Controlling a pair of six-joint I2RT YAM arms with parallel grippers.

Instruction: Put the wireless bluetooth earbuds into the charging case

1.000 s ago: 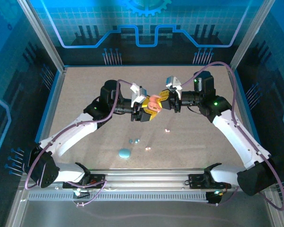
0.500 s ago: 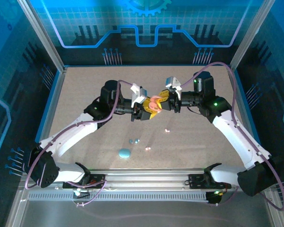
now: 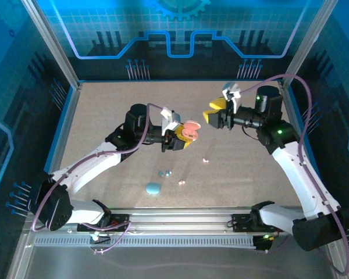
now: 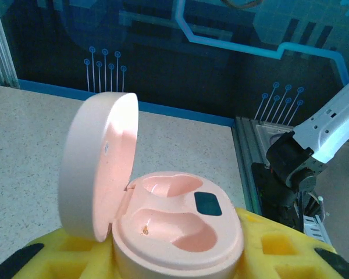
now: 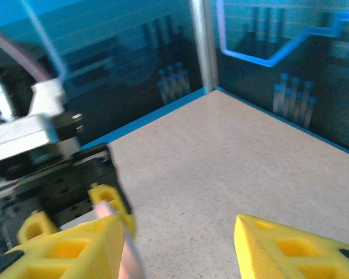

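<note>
My left gripper (image 3: pixel 180 137) is shut on the base of a pink charging case (image 3: pixel 191 128), held above the middle of the table. In the left wrist view the case (image 4: pixel 180 224) sits between the yellow pads (image 4: pixel 279 250) with its lid (image 4: pixel 96 165) swung up; both wells are empty. My right gripper (image 3: pixel 212 117) hangs open a little to the case's right, apart from it, with nothing between its fingers (image 5: pixel 291 250). Two tiny pink earbuds (image 3: pixel 205 160) (image 3: pixel 182 182) and a pair of light blue earbuds (image 3: pixel 165 172) lie on the table nearer the arm bases.
A closed light blue case (image 3: pixel 153 188) lies near the front of the table, just below the blue buds. Metal frame posts (image 3: pixel 75 87) and blue walls ring the speckled tabletop (image 3: pixel 104 110). A rail (image 3: pixel 180 224) runs along the near edge.
My right gripper has let go of the pink case, opened and pulled back up and to the right. The case stays in my left gripper with its lid open.
</note>
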